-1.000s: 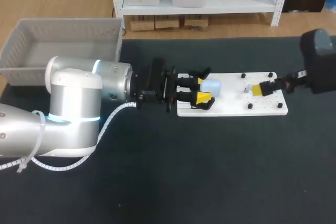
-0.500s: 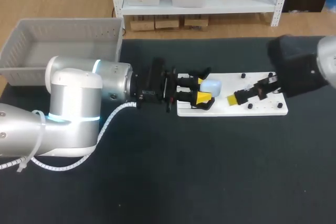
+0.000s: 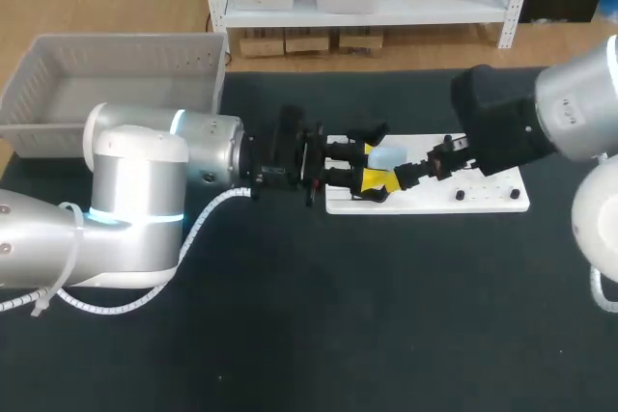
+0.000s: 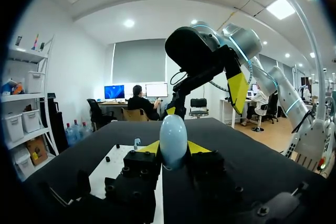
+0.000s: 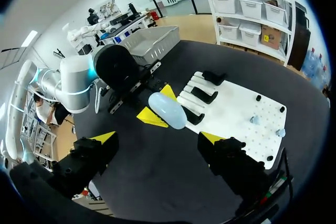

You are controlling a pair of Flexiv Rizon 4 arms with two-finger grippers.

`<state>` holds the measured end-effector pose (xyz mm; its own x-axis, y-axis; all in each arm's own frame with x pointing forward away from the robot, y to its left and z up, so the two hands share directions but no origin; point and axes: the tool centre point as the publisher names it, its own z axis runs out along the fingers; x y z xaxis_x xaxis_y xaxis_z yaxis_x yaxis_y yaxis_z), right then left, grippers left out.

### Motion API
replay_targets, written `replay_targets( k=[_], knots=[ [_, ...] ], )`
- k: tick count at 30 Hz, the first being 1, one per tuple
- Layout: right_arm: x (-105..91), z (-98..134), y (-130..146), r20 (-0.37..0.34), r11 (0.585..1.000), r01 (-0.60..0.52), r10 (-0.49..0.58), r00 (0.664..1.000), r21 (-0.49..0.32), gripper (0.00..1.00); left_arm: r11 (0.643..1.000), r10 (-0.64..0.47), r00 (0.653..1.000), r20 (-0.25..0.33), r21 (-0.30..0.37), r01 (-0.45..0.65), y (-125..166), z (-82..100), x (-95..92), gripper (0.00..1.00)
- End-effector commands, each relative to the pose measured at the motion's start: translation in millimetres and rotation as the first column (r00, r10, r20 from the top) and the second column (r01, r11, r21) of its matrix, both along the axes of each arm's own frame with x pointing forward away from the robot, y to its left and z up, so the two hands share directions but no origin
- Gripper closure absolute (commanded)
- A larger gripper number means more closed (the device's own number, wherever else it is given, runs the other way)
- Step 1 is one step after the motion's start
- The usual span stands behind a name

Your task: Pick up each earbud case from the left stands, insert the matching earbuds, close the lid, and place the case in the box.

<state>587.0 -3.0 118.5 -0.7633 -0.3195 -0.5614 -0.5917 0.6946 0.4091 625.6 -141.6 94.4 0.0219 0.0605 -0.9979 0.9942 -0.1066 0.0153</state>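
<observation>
A pale blue earbud case [image 3: 389, 155] hangs just above the left end of the white board [image 3: 483, 202], with my left gripper [image 3: 372, 165] shut on it from two sides. In the left wrist view the case [image 4: 173, 139] stands upright between the yellow fingertips [image 4: 150, 147]. My right gripper [image 3: 406, 173] is right next to the case, its fingers wide open. From the right wrist the case [image 5: 167, 109] lies ahead of the open right gripper [image 5: 157, 139], apart from both fingers. Two small earbuds [image 5: 254, 120] sit on the board [image 5: 231, 114].
A grey basket [image 3: 116, 84] stands at the table's back left. Black stands [image 5: 203, 95] line the board's left end, and small black pegs [image 3: 460, 195] dot its right part. The dark mat [image 3: 386, 315] spreads toward the front.
My right arm has swept left across the board, from its right end up to the held case, its gripper staying open. The left arm and the case have not moved.
</observation>
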Motion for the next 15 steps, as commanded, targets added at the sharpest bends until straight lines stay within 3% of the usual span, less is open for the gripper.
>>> replay_targets(
  k=[1, 15],
  knots=[
    [8.0, -5.4, 4.3, -0.013, 1.000, 0.005, -0.005, 1.000, 0.000, 0.00, 1.000, 0.003, 1.000, 0.003, -0.004, -0.003, 0.2, -1.2, -0.6, 1.00],
    [25.4, -19.2, 0.3, -0.014, 0.998, 0.050, -0.050, 0.999, -0.041, 0.00, 1.000, 0.003, 1.000, 0.003, -0.004, -0.003, 0.2, -1.2, -0.6, 1.00]
  ],
)
